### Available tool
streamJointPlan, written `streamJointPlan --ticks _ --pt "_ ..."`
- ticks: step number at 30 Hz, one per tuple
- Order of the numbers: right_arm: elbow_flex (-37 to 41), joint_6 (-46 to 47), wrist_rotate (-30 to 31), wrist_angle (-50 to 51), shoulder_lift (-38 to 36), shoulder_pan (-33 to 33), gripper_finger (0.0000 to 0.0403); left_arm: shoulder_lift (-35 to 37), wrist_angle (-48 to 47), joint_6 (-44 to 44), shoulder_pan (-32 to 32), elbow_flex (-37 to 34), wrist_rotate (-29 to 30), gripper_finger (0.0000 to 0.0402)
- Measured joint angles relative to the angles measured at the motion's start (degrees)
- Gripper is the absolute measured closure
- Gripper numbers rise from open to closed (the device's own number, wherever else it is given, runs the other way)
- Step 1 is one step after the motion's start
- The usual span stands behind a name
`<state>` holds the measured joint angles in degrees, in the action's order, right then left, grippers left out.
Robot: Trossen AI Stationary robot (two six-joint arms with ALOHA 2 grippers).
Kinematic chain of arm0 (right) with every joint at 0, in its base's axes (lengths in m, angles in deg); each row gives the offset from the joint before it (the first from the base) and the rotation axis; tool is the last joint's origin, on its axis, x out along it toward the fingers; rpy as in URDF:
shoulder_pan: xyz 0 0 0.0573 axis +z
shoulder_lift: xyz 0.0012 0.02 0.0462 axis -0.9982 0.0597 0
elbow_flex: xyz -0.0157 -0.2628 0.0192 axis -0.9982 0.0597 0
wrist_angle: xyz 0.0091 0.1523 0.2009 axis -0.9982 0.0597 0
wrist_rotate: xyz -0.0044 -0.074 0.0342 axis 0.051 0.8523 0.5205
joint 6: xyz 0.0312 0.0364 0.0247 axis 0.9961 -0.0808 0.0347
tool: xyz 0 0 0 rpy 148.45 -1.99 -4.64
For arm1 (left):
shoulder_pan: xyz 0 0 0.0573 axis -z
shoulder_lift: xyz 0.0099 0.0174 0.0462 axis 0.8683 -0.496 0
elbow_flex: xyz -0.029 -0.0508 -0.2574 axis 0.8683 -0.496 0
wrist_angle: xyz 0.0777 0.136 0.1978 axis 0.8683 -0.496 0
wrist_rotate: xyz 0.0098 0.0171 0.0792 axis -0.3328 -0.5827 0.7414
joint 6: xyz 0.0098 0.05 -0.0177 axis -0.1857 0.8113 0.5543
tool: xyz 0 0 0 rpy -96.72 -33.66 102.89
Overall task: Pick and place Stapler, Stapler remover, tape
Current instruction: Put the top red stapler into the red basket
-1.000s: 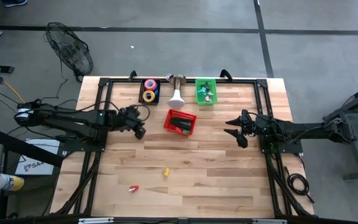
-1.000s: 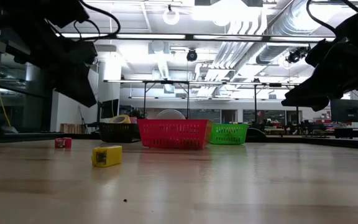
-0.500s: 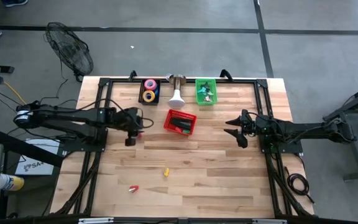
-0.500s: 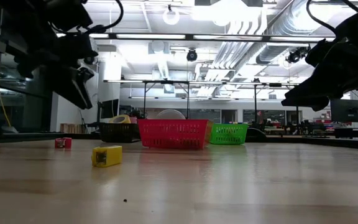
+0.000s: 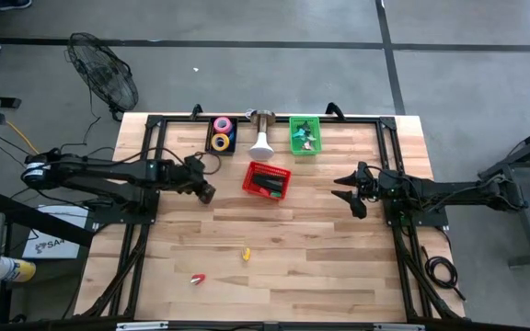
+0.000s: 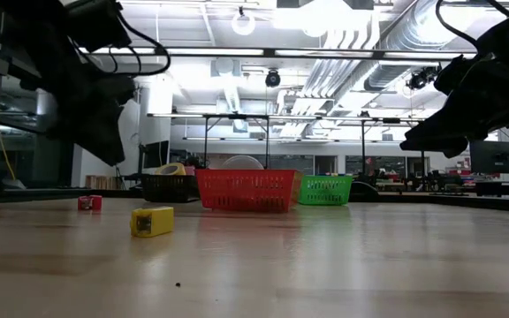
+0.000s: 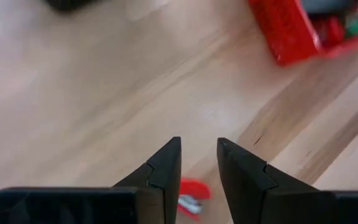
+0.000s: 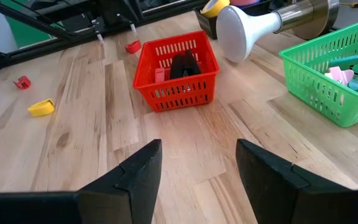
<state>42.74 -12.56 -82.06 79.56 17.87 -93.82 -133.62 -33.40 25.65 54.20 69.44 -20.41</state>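
Note:
My left gripper hangs open above the table, left of the red basket. A small red piece with a metal part lies on the wood under its fingertips, untouched. My right gripper waits open, right of the red basket, which holds a black stapler. Tape rolls sit in a black tray at the far edge. A yellow piece and another red piece lie toward the near edge.
A green basket of coloured claw-like pieces stands at the far edge. Next to it lies a white funnel-shaped object on a metal cylinder. Black frame rails run along the table's sides. Bare wood stretches between the baskets and the near edge.
My left gripper swung toward the near-left of the table and turned its fingers downward. It then swung back to about where it stood a second ago, by the red basket. The right arm and all objects kept still.

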Motion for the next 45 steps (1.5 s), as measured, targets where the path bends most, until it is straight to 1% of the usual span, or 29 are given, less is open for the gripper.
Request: streamJointPlan --ticks 3,10,12,15,20,24,30,35,40,45 --pt "0.0 0.0 0.0 0.0 0.0 0.0 0.0205 0.0 0.1 -8.3 0.0 0.0 -0.3 0.03" --pt "0.0 0.0 0.0 0.0 0.0 0.0 0.0205 0.0 -2.5 -18.9 0.0 0.0 -2.7 0.03" --pt "0.0 0.0 0.0 0.0 0.0 0.0 0.0205 0.0 -4.0 -21.2 0.0 0.0 -3.2 0.0293" --pt "0.0 0.0 0.0 0.0 0.0 0.0 0.0205 0.0 -6.1 -24.8 0.0 0.0 -3.9 0.0269" --pt "0.0 0.0 0.0 0.0 0.0 0.0 0.0205 0.0 -8.0 -29.9 0.0 0.0 -5.6 0.0212" --pt "0.0 0.0 0.0 0.0 0.0 0.0 0.0205 -0.5 -7.8 -32.5 0.0 0.0 -5.6 0.0187" --pt "0.0 0.0 0.0 0.0 0.0 0.0 0.0205 -5.2 -7.1 -36.7 0.0 0.0 -5.7 0.0184" --pt "0.0 0.0 0.0 0.0 0.0 0.0 0.0205 -9.7 -4.9 -38.9 0.0 0.0 -7.6 0.0184" --pt "0.0 0.0 0.0 0.0 0.0 0.0 0.0205 -11.0 -2.6 -42.2 0.0 0.0 -8.4 0.0184" --pt "0.0 0.0 0.0 0.0 0.0 0.0 0.0205 -11.0 -2.4 -46.1 0.0 0.0 -7.2 0.0184"
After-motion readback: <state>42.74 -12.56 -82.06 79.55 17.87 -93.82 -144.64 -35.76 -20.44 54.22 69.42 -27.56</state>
